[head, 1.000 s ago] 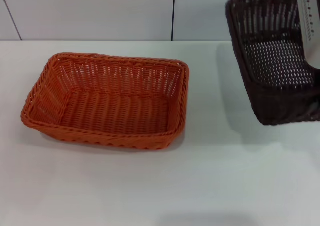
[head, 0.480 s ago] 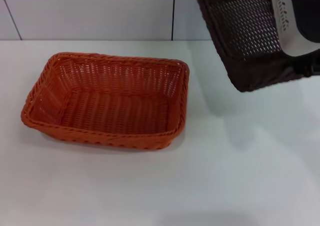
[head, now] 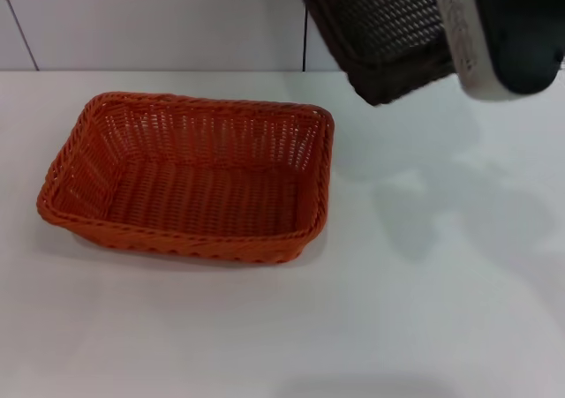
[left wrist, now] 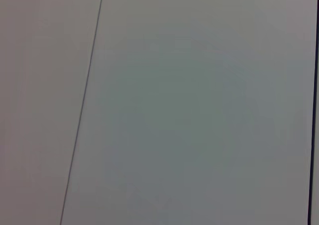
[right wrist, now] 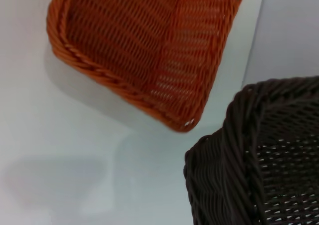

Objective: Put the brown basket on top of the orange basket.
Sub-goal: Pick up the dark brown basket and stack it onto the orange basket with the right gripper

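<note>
Hanging off the white table [head: 424, 310] above its back edge, right of centre: the brown basket [head: 388, 27], dark open weave, braided rim, tilted, nothing visible inside. Right arm housing [head: 503, 36] overlaps its right side; cannot tell the right gripper's finger state, fingers are hidden. The orange basket [head: 190, 177] sits upright left of centre on the table, same weave, empty. The two baskets are apart, not stacked. Left wrist view shows only plain wall panel [left wrist: 199, 110].

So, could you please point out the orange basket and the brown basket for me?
orange basket [head: 190, 195], head view, on its woven floor.
brown basket [head: 384, 14], head view, on its open-weave inside, lifted above the table.
</note>
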You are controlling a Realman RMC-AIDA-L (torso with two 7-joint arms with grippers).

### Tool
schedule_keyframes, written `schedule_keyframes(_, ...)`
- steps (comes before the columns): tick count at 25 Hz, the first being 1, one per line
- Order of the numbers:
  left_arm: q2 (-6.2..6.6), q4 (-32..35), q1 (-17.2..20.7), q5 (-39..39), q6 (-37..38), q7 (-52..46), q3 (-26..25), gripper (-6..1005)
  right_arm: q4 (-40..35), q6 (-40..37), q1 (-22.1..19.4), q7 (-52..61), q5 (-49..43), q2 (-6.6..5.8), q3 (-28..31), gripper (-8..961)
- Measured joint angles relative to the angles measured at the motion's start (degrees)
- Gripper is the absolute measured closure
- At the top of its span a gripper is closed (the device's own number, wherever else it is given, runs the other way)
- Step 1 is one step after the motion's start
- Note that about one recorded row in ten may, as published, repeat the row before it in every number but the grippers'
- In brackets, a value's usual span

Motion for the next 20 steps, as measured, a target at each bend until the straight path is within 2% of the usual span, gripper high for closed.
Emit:
schedule_keyframes(1, -0.01, 0.0, 0.0, 0.0, -0.1, 0.0, 0.0, 258, 0.4, 4.1, -1.1, -2.0, 0.5, 0.05, -1.9, 822)
schedule_keyframes(9, -0.13, 0.0, 0.2, 0.0, -0.5, 0.1, 0.0, 258, 5.2, 14.4, -2.0, -8.6, 6.9, -0.24, -3.9, 822)
schedule_keyframes(12, -0.17, 0.0, 0.1, 0.0, -1.1, 0.1, 0.0, 258, 6.1, 16.0, -2.3, -12.0, 9.9, -0.48, -3.7, 822)
schedule_keyframes(15, -0.2, 0.0, -0.1, 0.0, -2.1, 0.1, 0.0, 258, 7.7, 19.6, -3.0, -20.1, 15.6, -1.19, -2.7, 823)
schedule_keyframes(20, -0.18, -0.1, -0.1, -0.1, -2.3, 0.1, -0.9, 258, 8.7, 21.6, -4.3, -27.9, 19.8, -1.08, -1.6, 823)
